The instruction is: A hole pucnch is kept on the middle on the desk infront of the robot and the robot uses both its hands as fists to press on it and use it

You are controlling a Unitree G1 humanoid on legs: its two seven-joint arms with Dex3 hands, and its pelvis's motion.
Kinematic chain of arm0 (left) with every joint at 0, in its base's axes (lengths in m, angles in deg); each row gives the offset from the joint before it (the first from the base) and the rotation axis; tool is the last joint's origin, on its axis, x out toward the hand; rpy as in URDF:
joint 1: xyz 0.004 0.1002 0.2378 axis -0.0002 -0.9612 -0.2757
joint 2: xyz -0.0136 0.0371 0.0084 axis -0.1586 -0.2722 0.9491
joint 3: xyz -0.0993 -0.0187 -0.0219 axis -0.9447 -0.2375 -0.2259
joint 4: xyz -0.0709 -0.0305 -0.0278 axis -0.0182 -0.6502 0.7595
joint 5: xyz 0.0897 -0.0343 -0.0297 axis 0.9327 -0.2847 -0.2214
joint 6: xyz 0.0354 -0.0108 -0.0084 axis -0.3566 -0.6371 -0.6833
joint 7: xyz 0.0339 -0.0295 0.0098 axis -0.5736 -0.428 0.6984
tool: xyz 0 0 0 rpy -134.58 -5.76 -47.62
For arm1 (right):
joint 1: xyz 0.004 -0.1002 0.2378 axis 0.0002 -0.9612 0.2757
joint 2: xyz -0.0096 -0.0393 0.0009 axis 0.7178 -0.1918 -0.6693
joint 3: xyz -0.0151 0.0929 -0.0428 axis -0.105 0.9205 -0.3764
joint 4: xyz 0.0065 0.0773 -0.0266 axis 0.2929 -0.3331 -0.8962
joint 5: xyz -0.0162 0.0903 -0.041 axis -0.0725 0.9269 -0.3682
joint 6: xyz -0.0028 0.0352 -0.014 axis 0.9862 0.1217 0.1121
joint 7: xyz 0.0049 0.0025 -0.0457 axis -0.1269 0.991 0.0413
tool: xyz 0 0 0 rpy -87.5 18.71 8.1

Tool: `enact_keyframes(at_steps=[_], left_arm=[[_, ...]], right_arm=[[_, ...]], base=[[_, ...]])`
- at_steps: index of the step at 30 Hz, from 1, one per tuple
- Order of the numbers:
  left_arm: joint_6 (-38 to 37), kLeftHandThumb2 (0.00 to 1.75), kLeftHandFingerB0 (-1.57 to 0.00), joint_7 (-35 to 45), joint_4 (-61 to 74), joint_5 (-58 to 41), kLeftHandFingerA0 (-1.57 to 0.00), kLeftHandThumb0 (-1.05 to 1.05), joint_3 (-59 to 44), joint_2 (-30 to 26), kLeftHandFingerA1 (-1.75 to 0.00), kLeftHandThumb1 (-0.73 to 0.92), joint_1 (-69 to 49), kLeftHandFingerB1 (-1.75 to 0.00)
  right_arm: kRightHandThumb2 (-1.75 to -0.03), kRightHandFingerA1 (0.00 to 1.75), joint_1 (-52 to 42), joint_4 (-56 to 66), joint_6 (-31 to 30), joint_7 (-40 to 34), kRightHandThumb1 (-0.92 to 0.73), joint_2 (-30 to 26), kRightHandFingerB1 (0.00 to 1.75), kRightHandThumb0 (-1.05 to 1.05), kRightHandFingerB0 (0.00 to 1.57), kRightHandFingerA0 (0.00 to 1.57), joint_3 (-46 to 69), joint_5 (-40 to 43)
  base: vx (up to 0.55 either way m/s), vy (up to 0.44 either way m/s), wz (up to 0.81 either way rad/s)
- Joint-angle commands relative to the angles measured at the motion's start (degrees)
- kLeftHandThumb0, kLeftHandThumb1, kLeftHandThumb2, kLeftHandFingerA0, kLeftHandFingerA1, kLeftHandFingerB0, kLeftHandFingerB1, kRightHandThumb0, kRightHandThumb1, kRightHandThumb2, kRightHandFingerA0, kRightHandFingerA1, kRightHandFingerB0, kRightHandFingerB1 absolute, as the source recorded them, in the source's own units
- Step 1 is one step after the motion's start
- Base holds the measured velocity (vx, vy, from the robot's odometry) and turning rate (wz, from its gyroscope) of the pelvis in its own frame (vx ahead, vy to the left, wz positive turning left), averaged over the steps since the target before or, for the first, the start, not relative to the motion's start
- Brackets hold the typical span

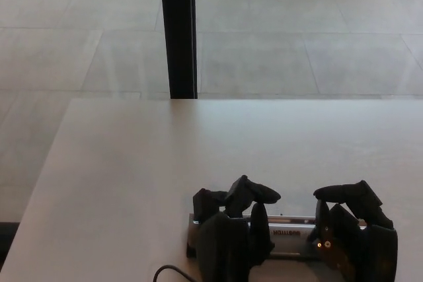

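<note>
Two black hands sit over the hole punch (285, 236) at the near edge of the table (165, 156), just right of the middle of the picture. The punch lies crosswise, a long silver-grey bar with a dark base, its lettering showing upside down between the hands. Only its middle stretch and its left end are in sight; the rest is covered.

The left hand (231, 232) rests on the punch's left part. Its fingers (254, 193) are curled in on themselves, bent over at the knuckles in a loose fist, with nothing gripped between them. One thick finger points up towards the table's far side, beside the lettering. Whether the hand presses down or only touches cannot be told from this view.

The right hand (353, 232) covers the punch's right end. It too is drawn into a fist, fingers folded over the top and closed on nothing. A small reddish light shows on its inner side, close to the bar.

A dark cable (168, 272) loops on the table at the bottom edge, just left of the left hand.

The table is pale and matte, bare apart from these things. Beyond its far edge lies a floor of large light tiles (297, 44), and a black upright post (178, 31) rises from behind the table's far edge up to the top of the picture.
</note>
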Motion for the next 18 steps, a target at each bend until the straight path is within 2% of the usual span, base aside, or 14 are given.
enact_keyframes(at_steps=[1, 2, 3, 4, 5, 6, 7, 10, 11, 14, 16, 17, 18], left_arm=[[-1.07, 0.96, -0.55, 6.39, 4.88, -4.95, -0.83, -0.27, -5.42, 5.63, -1.75, 0.79, -6.21, -1.7], [-0.52, 0.96, -0.55, 9.84, 7.66, -7.12, -0.83, -0.27, -6.71, 5.1, -1.75, 0.79, -6.11, -1.7], [4.26, 1.01, -0.53, 19.69, 15.84, -14.08, -0.86, -0.27, -8.42, 4.01, -1.75, 0.83, -6.63, -1.75], [4.44, 1.01, -0.53, 19.87, 16.05, -13.99, -0.86, -0.27, -8.49, 4.14, -1.75, 0.83, -6.95, -1.75], [6.14, 1.02, -0.51, 23.18, 19.91, -17.79, -0.87, -0.25, -9.43, 4.2, -1.75, 0.82, -7.34, -1.75], [9.01, 1.0, -0.49, 26.12, 23.39, -20.75, -0.86, -0.26, -9.97, 3.84, -1.75, 0.83, -7.39, -1.75], [15.91, 0.95, -0.45, 29.08, 30.9, -25.88, -0.83, -0.27, -11.04, 3.17, -1.75, 0.84, -7.16, -1.75], [25.22, 0.94, -0.43, 29.98, 40.4, -31.64, -0.83, -0.25, -13.19, 2.39, -1.75, 0.86, -6.05, -1.73], [28.86, 0.94, -0.44, 29.85, 44.9, -34.14, -0.86, -0.23, -14.37, 1.42, -1.75, 0.88, -4.86, -1.75], [31.76, 0.92, -0.42, 29.99, 48.98, -37.07, -0.84, -0.24, -15.29, 0.66, -1.75, 0.9, -4.84, -1.75], [33.91, 0.97, -0.46, 29.18, 51.44, -39.47, -0.84, -0.25, -16.29, 0.82, -1.75, 0.83, -4.81, -1.71], [35.07, 0.96, -0.46, 29.03, 52.7, -40.32, -0.86, -0.26, -16.49, 0.62, -1.75, 0.83, -4.96, -1.73], [36.02, 0.99, -0.47, 29.18, 53.55, -40.78, -0.88, -0.25, -16.54, 0.22, -1.75, 0.81, -5.01, -1.73]], right_arm=[[-0.88, 1.75, -3.45, 5.08, -10.51, -1.95, -0.71, -0.74, 1.68, -0.4, 0.68, 0.99, -0.31, -2.37], [-0.88, 1.75, -3.3, 7.29, -11.85, -0.05, -0.71, -0.97, 1.68, -0.4, 0.68, 0.99, -0.69, -1.28], [-0.85, 1.75, -3.17, 12.11, -17.5, 3.9, -0.73, -2.01, 1.68, -0.43, 0.67, 0.99, -1.57, 1.4], [-0.85, 1.75, -3.46, 12.46, -17.79, 4.0, -0.73, -2.1, 1.68, -0.43, 0.67, 0.99, -1.64, 1.45], [-0.87, 1.75, -3.33, 15.05, -21.28, 6.07, -0.71, -2.94, 1.66, -0.43, 0.68, 0.99, -2.0, 3.01], [-0.84, 1.75, -3.4, 18.2, -25.98, 7.4, -0.73, -3.66, 1.59, -0.46, 0.7, 0.98, -2.27, 4.39], [-0.87, 1.75, -2.98, 23.43, -33.31, 10.52, -0.72, -5.88, 1.65, -0.43, 0.64, 0.97, -2.93, 6.88], [-0.91, 1.75, -1.44, 29.31, -41.25, 13.8, -0.71, -9.42, 1.64, -0.4, 0.66, 1.0, -3.24, 8.86], [-0.96, 1.75, -0.37, 33.01, -45.0, 15.02, -0.69, -11.7, 1.57, -0.35, 0.73, 0.97, -3.12, 9.85], [-0.96, 1.75, 0.34, 37.12, -49.52, 15.89, -0.68, -13.97, 1.55, -0.36, 0.71, 0.94, -2.88, 12.01], [-0.93, 1.75, 0.98, 40.7, -54.09, 16.12, -0.69, -15.88, 1.55, -0.36, 0.69, 0.93, -2.68, 14.22], [-0.91, 1.75, 1.13, 42.78, -56.67, 16.06, -0.7, -16.95, 1.64, -0.36, 0.59, 0.94, -2.5, 15.48], [-0.92, 1.75, 1.13, 44.21, -58.2, 16.05, -0.69, -17.76, 1.65, -0.34, 0.59, 0.94, -2.38, 16.54]], base=[[0.0, 0.0, 0.0], [0.0, 0.0, 0.0], [0.0, 0.0, 0.0], [0.0, 0.0, 0.0], [0.0, 0.0, 0.0], [0.0, 0.0, 0.0], [0.0, 0.0, 0.0], [0.0, 0.0, 0.0], [0.0, 0.0, 0.0], [0.0, 0.0, 0.0], [0.0, 0.0, 0.0], [0.0, 0.0, 0.0], [0.0, 0.0, 0.0]])
